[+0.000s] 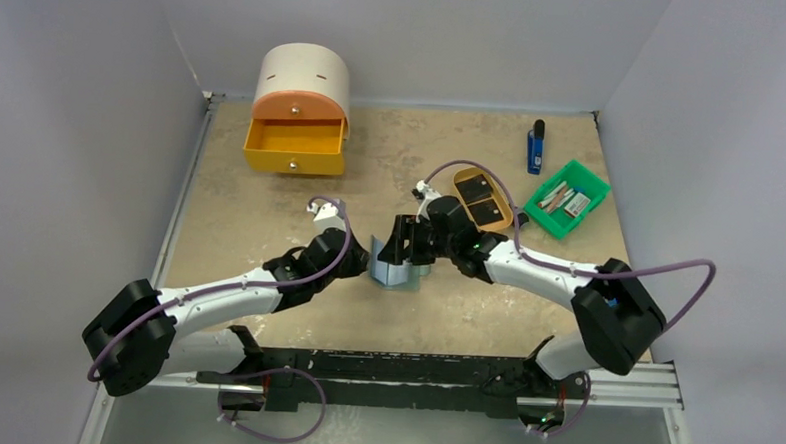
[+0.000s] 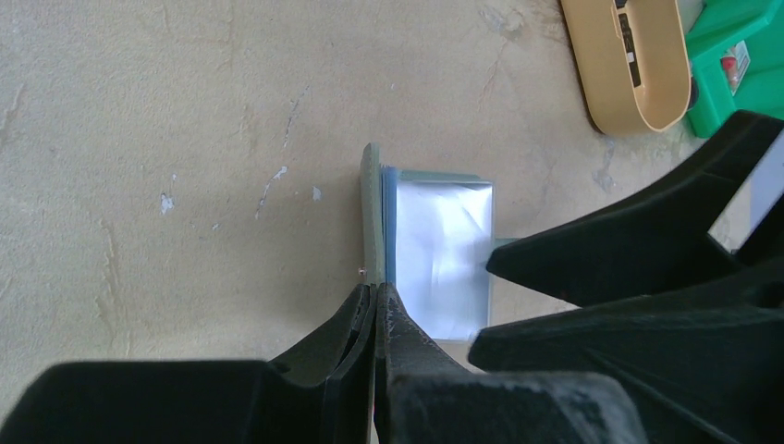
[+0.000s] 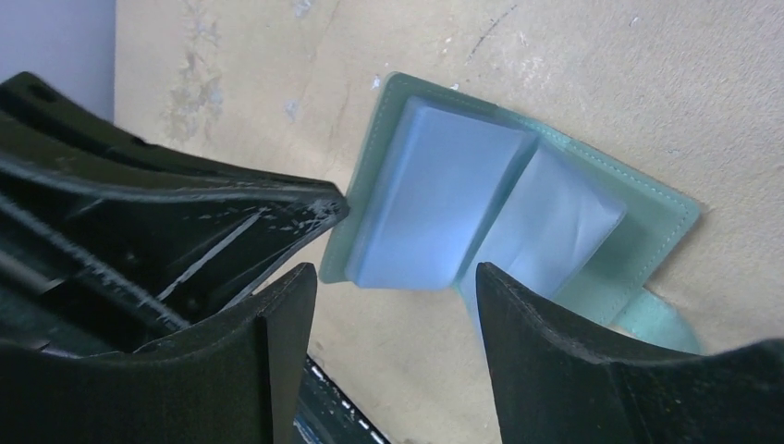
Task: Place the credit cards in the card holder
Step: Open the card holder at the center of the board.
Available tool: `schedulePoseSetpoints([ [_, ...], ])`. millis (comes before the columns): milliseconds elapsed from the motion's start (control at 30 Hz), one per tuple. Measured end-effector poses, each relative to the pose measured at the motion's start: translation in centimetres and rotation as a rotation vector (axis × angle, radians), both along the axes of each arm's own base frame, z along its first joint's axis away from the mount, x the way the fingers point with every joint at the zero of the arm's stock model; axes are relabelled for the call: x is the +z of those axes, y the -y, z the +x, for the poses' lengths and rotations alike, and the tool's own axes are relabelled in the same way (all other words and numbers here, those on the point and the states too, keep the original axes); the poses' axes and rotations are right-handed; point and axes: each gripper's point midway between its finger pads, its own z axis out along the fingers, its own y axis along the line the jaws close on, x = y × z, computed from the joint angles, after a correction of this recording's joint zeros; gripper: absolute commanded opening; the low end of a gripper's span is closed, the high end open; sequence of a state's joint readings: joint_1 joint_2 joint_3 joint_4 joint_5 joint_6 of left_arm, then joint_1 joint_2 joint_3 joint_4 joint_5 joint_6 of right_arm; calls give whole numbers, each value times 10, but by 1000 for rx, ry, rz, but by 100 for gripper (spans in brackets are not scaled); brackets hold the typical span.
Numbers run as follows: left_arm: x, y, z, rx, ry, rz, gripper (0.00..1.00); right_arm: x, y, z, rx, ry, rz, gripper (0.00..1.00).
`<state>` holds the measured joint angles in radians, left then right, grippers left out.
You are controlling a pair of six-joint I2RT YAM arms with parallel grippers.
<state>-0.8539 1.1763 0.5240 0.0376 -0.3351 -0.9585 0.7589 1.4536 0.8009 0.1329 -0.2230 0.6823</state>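
The beige, scuffed worktop [image 1: 269, 227] sits between pale grey walls. From above, my left arm [image 1: 236, 290] and my right arm [image 1: 537, 268] meet at its middle, and the card holder [image 1: 392, 267] stands open between them. The credit cards [image 1: 480, 201], two black ones, lie side by side in a tan oval tray [image 1: 507, 209] well apart from the holder, beyond my right arm. A green bin [image 1: 595, 196] and a blue stick [image 1: 535, 148] lie further right. A drawer box [image 1: 298, 118] stands far left with its drawer pulled out.

On my left wrist view, my left jaws are pressed together, pinching the edge of the holder's grey-green cover, which stands upright. Its pale pockets [image 2: 444, 250] lie open to the right, with my right arm's dark fingers [image 2: 629, 240] just beside them.

On my right wrist view, my right jaws are spread and pinch nothing, one on each side of the pockets' near edge. The holder's side tab [image 3: 661, 319] lies flat on the worktop.
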Motion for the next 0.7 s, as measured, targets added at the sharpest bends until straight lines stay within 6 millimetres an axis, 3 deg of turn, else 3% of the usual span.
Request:
schedulePoseSetpoints([
  [300, 1, 2, 0, -7, 0, -8, 0, -25, -10, 3, -13, -71, 7, 75],
  [567, 0, 1, -1, -6, -3, -7, 0, -36, -13, 7, -29, -98, -12, 69],
  [700, 2, 2, -1, -5, -1, -13, 0, -41, -11, 8, -39, -102, -25, 71],
])
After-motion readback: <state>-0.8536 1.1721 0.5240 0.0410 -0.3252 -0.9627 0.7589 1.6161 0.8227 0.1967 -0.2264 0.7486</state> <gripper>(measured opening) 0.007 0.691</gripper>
